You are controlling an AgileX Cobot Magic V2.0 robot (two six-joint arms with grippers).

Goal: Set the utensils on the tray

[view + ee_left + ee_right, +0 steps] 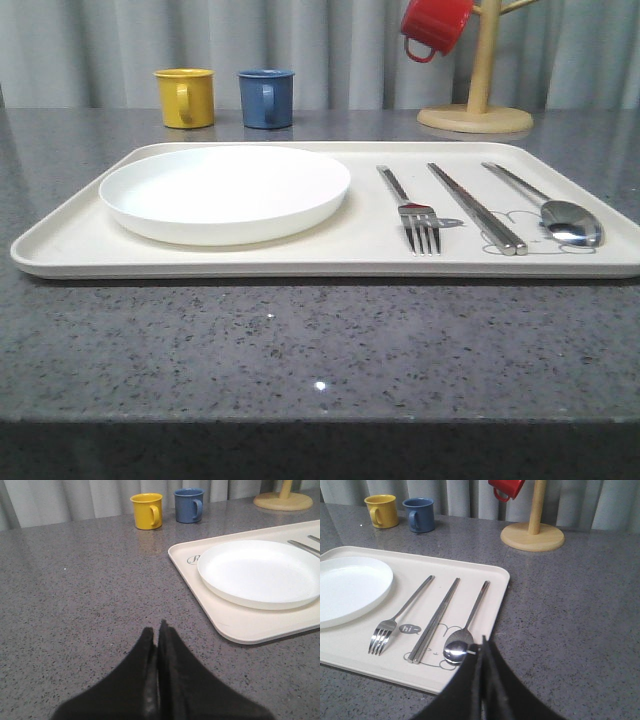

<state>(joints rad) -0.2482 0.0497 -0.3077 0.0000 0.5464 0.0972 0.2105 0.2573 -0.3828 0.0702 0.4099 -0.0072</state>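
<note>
Take the white plate (225, 190) as the landmark. It sits on the left half of the cream tray (70, 245), and the yellow mug (185, 97) and blue mug (266, 97) stand behind it on the grey table (300, 350), off the tray.

Just right of the plate lies the fork (412, 208), tines toward the near edge. Next right come the chopsticks (476, 207), lying side by side and touching, and furthest from the plate is the spoon (552, 208), bowl nearest the front rim. All three rest flat on the tray and roughly parallel, so the task looks finished as far as placement goes. Beyond the spoon, back on the table, a wooden mug stand (478, 100) carries a red mug (434, 25).

The cutlery is polished metal: stiff, light and probably slippery (it lies nearly flush with the tray floor, leaving little to get under). If any piece needed straightening, the mid-handle would be the place to pinch, across the narrow width, with the chopsticks taken as a pair.

The left gripper (158, 630) hovers over bare table left of the plate, fingers pressed together and holding nothing. The right gripper (483, 647) is likewise closed and empty, just above the tray rim by the spoon's bowl.
</note>
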